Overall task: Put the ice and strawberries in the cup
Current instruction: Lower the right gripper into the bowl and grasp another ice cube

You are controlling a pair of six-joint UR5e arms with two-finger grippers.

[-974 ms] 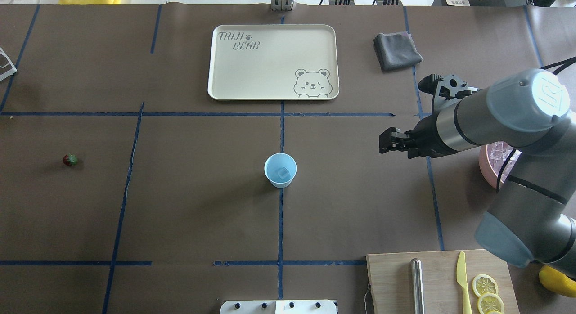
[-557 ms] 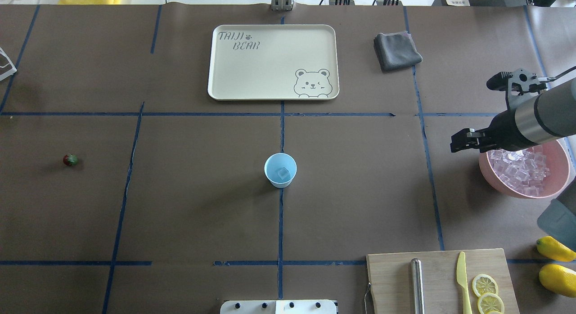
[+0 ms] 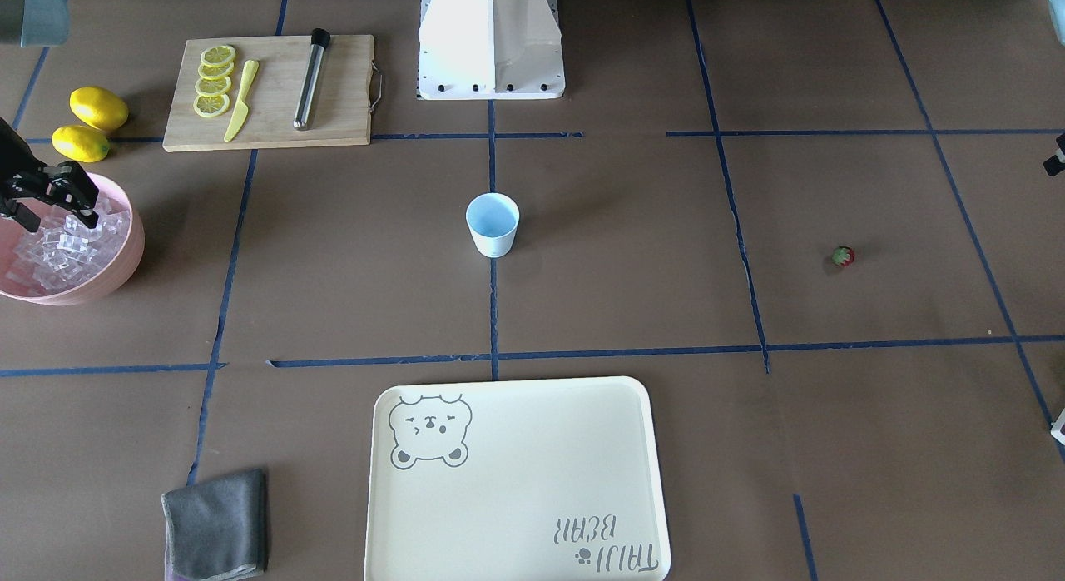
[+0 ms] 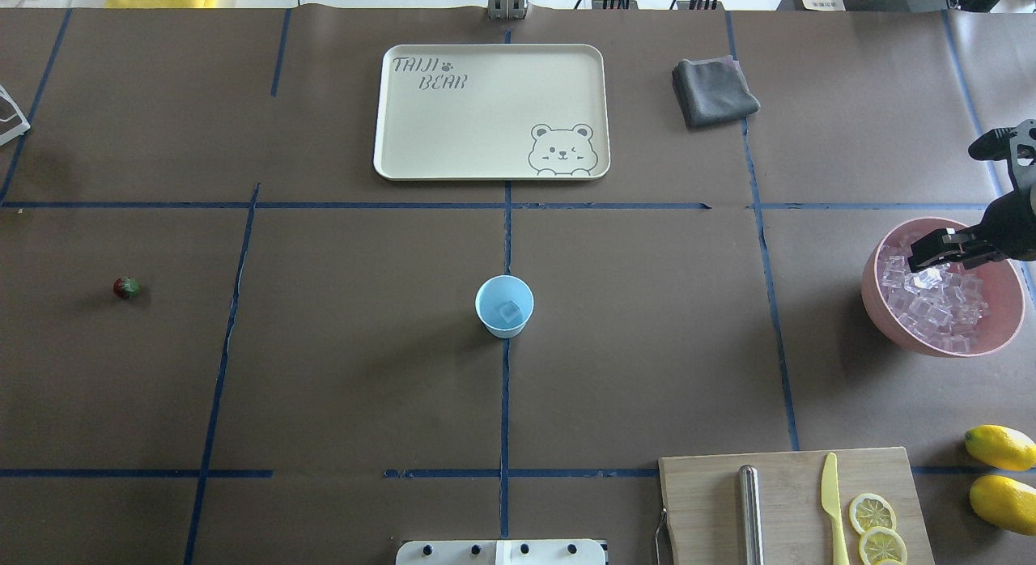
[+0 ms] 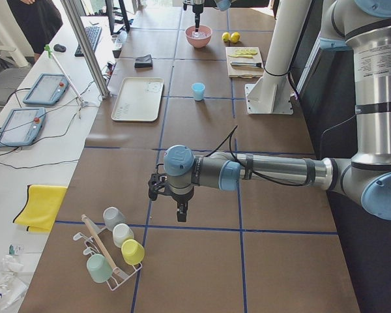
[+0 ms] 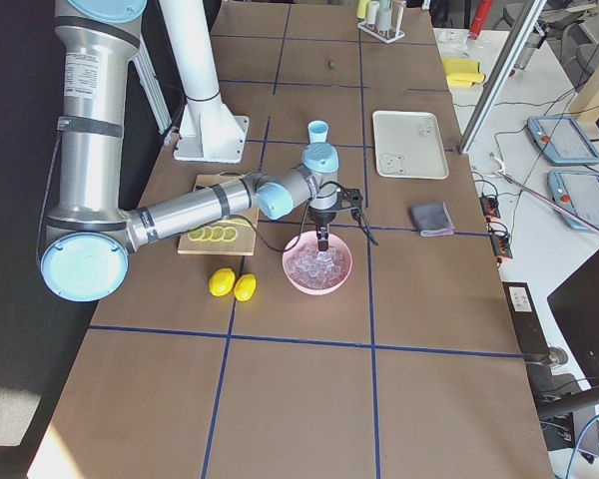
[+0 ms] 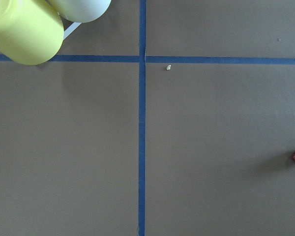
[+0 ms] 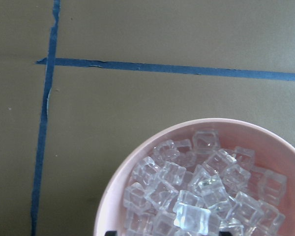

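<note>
1. Right gripper (image 4: 925, 254): it hangs pointing straight down over the large round pink bowl (image 4: 878, 306), jaws apart and holding nothing. In the right wrist view both fingertips (image 8: 109, 233) show at the lower edge. One clear, glassy cube (image 8: 192, 217) lies between them, on top of the heap of ice cubes (image 4: 939, 306). The target therefore lies directly below the claw. Judge the coming move as a straight descent and a close, with no sideways correction. The cubes touch one another, so expect neighbours to shift or the chosen one to slip out.

2. Carry direction: the small, light blue, tapered plastic cup (image 4: 506, 330) stands upright at the table centre, on the middle tape line. It is well apart from the bowl, toward the robot's left. One piece of ice (image 4: 509, 310) already lies in it.

3. The tiny red strawberry with a green cap (image 4: 125, 287) lies on the table far out on the robot's left, well apart from the cup and not yet in it. The left arm is much the nearer; the left wrist view catches the berry at its right edge. Assign this pick to the left arm. You cannot tell whether the left gripper (image 5: 181, 214) is open or closed, since only the side view shows it.
</note>
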